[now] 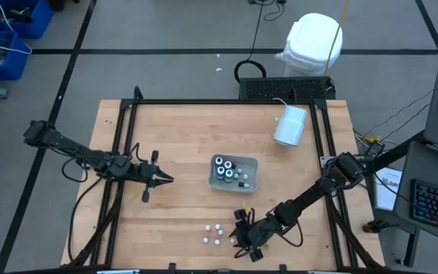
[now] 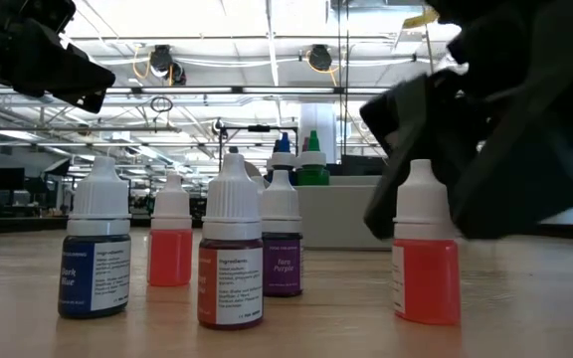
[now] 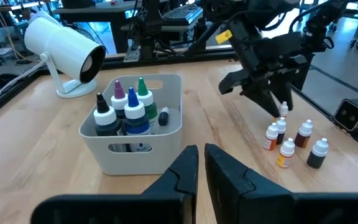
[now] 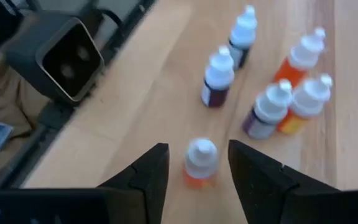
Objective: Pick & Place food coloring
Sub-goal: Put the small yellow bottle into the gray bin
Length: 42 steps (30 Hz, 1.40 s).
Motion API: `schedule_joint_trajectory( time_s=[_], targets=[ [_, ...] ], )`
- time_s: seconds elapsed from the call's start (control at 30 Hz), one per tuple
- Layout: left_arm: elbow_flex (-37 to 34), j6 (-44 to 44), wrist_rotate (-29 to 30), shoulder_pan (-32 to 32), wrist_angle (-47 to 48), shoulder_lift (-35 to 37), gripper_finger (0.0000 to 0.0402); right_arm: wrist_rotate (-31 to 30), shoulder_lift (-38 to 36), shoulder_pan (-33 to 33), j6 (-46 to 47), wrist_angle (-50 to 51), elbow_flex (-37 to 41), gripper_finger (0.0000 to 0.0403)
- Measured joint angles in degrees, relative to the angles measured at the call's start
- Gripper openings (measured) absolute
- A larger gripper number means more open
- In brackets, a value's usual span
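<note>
Near the front edge of the desk [image 1: 181, 137], the right hand [image 4: 197, 168] stands over a loose cluster of small food coloring bottles. Its fingers [image 4: 148, 174] are part open, one on either side of an orange bottle [image 4: 200, 163] with a white cap, and neither pad touches it, so it holds nothing. Five more small bottles [image 4: 272, 109] stand just beyond that one, farther from the hand.

From above, the same cluster reads only as white dots [image 1: 213, 232], just beside the right hand [image 1: 243, 232] and nearer the front edge than the tray [image 1: 253, 169]. The low view gives what the others cannot: labels on a blue bottle [image 2: 95, 254], a red-brown one [image 2: 231, 259] and a purple one [image 2: 282, 244], plus the orange bottle [image 2: 426, 249] under the dark bulk of the hand.

The left wrist view looks into the tray [image 3: 163, 130], where bigger dark bottles [image 3: 126, 112] with white, purple, blue and green tops stand upright. A white cylinder [image 1: 290, 125] lies behind the tray.

The left hand [image 1: 167, 180] waits beside the tray, its fingers [image 3: 179, 174] nearly closed and holding nothing.
</note>
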<state>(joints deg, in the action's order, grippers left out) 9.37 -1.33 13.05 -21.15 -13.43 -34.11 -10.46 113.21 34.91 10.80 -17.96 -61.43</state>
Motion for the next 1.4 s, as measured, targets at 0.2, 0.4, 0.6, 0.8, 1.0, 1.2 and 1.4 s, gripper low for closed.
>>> schedule_joint_trajectory(
  time_s=[0.2,0.4,0.6,0.8,1.0,1.2,1.4],
  targets=[
    [0.0,0.07,0.03,0.0,0.02,0.0,0.0037,-0.13,0.0,-0.08,0.45,0.89,0.0,0.012],
    [0.0,0.06,0.05,0.01,0.07,0.0,0.0037,0.0,0.0,-0.08,0.1,0.88,0.0,0.0092],
    [0.0,0.06,0.05,0.02,0.09,0.0,0.0037,0.05,0.0,-0.08,-1.16,-0.04,0.0,0.0074],
    [0.0,0.06,0.08,0.02,0.11,0.0,0.0037,0.18,0.0,-0.08,-2.08,-0.19,0.0,0.0073],
    [0.0,0.01,0.08,0.02,0.11,0.0,0.0037,-3.75,-1.61,-0.18,-4.34,0.58,0.0,0.0064],
    [0.0,-0.25,0.08,0.01,0.13,-0.02,0.0037,-17.15,-9.9,-0.79,-5.17,12.65,0.0,0.0063],
    [0.0,-0.27,0.05,0.0,0.52,-0.02,0.0037,-32.13,-19.8,-1.14,0.72,29.01,0.0,0.0062]
  ],
)
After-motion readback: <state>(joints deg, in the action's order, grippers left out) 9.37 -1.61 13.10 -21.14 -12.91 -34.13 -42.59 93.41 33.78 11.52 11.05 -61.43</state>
